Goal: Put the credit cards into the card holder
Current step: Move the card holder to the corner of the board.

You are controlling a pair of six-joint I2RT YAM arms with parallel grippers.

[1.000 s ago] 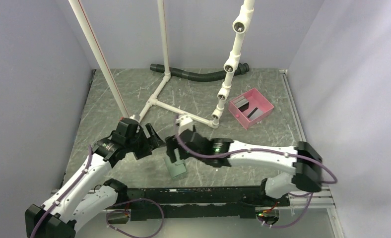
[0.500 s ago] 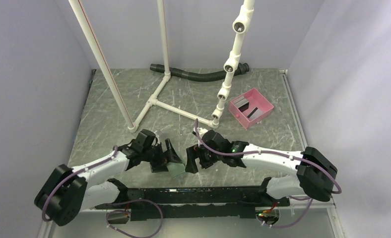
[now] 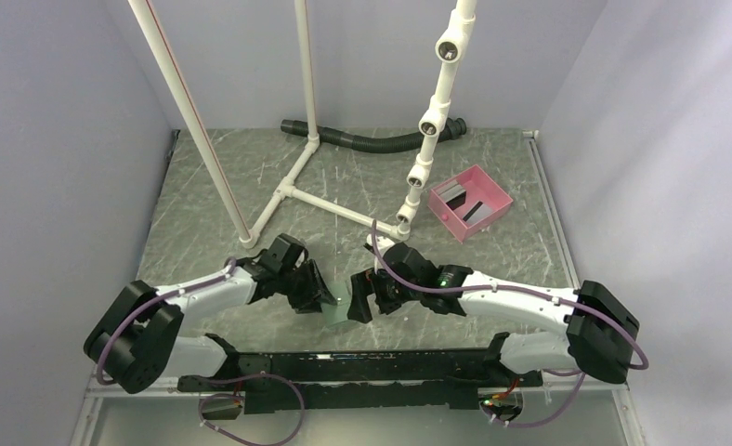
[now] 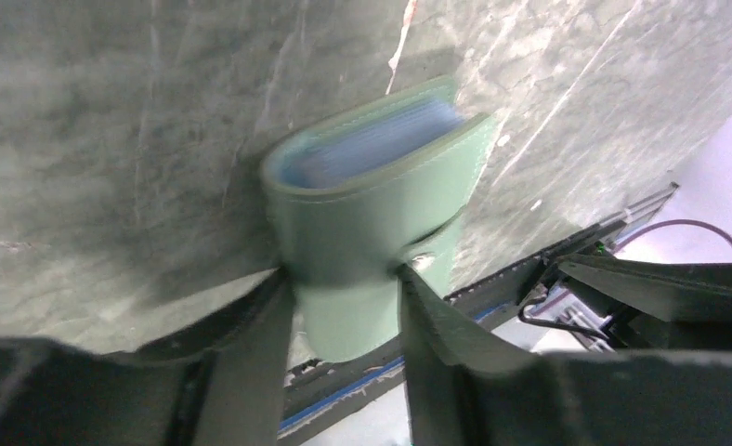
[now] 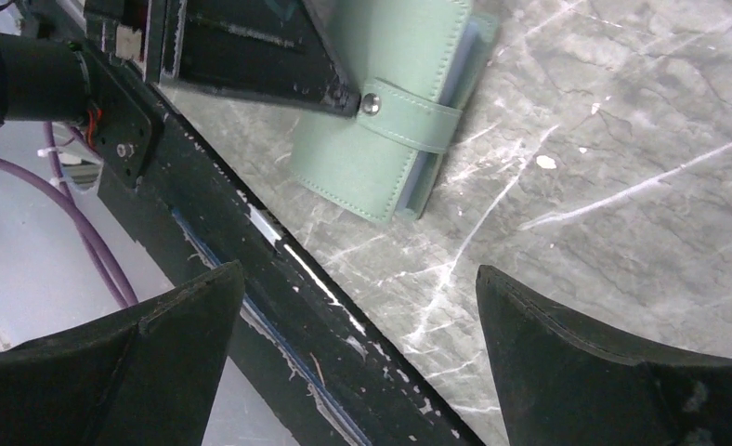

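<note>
The card holder [image 3: 337,312] is a sage-green wallet, snapped closed, lying near the table's front edge between both grippers. My left gripper [image 3: 320,295] reaches it from the left. In the left wrist view the card holder [image 4: 372,186] sits between the jaws of the left gripper [image 4: 344,307], both fingers still closing on its sides. My right gripper [image 3: 362,302] stands open just to its right. In the right wrist view nothing lies between the jaws of the right gripper [image 5: 358,344], and the card holder [image 5: 381,139] lies ahead of them. Grey and black credit cards [image 3: 457,193] lie in the pink tray [image 3: 486,226].
A white PVC pipe frame [image 3: 297,190] stands mid-table, with a black corrugated hose [image 3: 362,141] behind it. The black front rail [image 3: 362,358] runs right beside the card holder, and it shows under the right gripper as the rail [image 5: 251,260]. Walls close in on both sides.
My left arm came down and forward to the card holder and its jaws narrowed around it. My right gripper drew back to the right off the card holder and opened wider.
</note>
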